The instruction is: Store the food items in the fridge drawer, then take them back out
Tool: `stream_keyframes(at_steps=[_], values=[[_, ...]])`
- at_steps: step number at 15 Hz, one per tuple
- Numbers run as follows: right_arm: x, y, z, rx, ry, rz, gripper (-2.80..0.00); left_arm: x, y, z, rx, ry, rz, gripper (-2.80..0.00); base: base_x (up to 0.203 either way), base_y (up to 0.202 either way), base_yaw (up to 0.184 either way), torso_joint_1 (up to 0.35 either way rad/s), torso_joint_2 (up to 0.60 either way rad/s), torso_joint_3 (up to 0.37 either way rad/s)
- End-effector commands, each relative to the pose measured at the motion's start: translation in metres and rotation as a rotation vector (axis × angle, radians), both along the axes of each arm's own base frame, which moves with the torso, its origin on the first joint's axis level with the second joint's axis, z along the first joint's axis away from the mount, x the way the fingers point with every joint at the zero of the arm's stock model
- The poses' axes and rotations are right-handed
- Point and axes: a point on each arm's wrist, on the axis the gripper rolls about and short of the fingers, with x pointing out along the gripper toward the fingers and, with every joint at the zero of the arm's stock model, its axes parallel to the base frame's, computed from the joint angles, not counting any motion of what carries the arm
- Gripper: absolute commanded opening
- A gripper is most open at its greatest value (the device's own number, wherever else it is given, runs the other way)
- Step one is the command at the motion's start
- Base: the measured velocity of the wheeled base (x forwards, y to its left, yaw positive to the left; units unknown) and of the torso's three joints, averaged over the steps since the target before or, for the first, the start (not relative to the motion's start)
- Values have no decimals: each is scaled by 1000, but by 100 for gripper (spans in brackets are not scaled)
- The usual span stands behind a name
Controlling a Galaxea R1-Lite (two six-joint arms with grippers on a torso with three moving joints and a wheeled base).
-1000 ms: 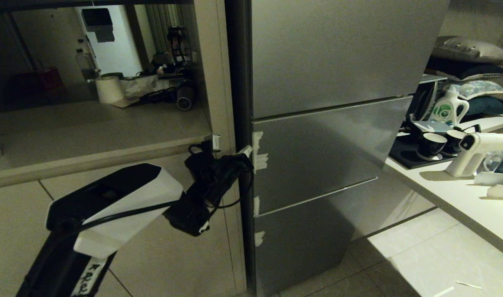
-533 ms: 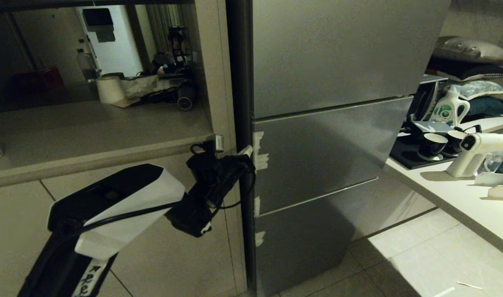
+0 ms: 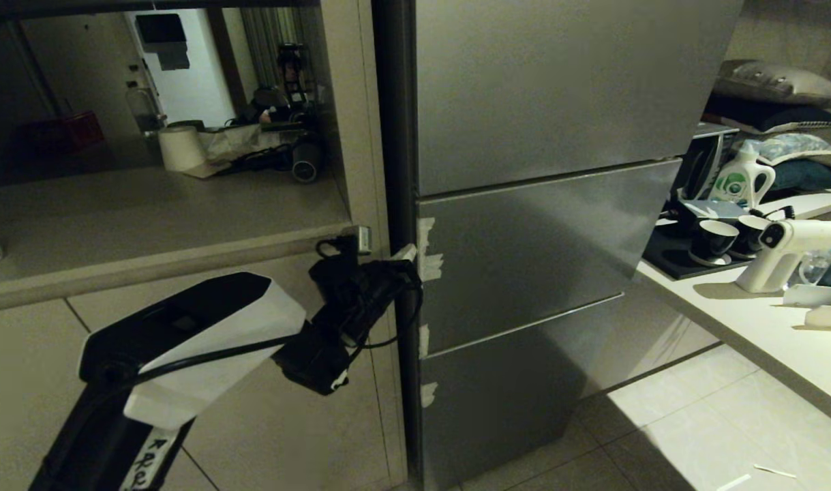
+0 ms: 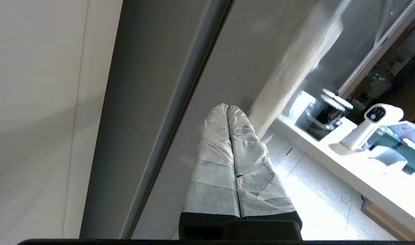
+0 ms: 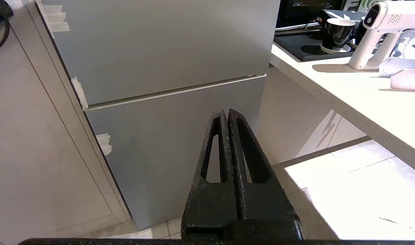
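The fridge (image 3: pixel 545 225) stood closed, its grey steel door panels (image 3: pixel 524 266) flush, with white tape scraps (image 3: pixel 429 256) stuck along their left edge. The fridge drawer and the food item were not visible in any view; nothing showed where they lay behind the shut panels. To the fridge's left ran a beige cabinet (image 3: pixel 360 170) with an open shelf holding a paper roll (image 3: pixel 180 147) and clutter. To its right, a pale counter (image 3: pixel 763 327) carried a dark tray (image 3: pixel 674 262) with two cups (image 3: pixel 715 239), a white spray gun (image 3: pixel 790 249) and a detergent bottle (image 3: pixel 746 179).

The left gripper (image 4: pixel 227 108) was raised to the seam between cabinet and fridge, level with the taped edge of the middle panel. Its tape-wrapped fingers (image 4: pixel 214 153) were pressed together with nothing between them; their tips were at the panel edge, but contact could not be confirmed.

The right gripper (image 5: pixel 226 111) was raised before the fridge panels, well apart from them, its black fingers (image 5: pixel 214 153) pressed together and empty.
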Motion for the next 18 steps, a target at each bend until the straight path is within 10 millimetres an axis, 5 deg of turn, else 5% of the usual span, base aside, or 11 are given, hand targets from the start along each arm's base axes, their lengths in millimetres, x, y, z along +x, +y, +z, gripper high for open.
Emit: stream_keyframes(at_steps=[1, 7, 18], values=[[3, 0, -8, 0, 30, 0, -280, -1, 9, 2, -11, -14, 17, -280, 0, 0, 0, 0, 0, 0], [3, 0, -8, 0, 31, -1, -280, 3, 17, 3, -16, -28, 37, -280, 0, 0, 0, 0, 0, 0], [3, 0, -8, 3, 31, -1, -280, 22, 0, 9, -26, -69, 53, -280, 0, 0, 0, 0, 0, 0]])
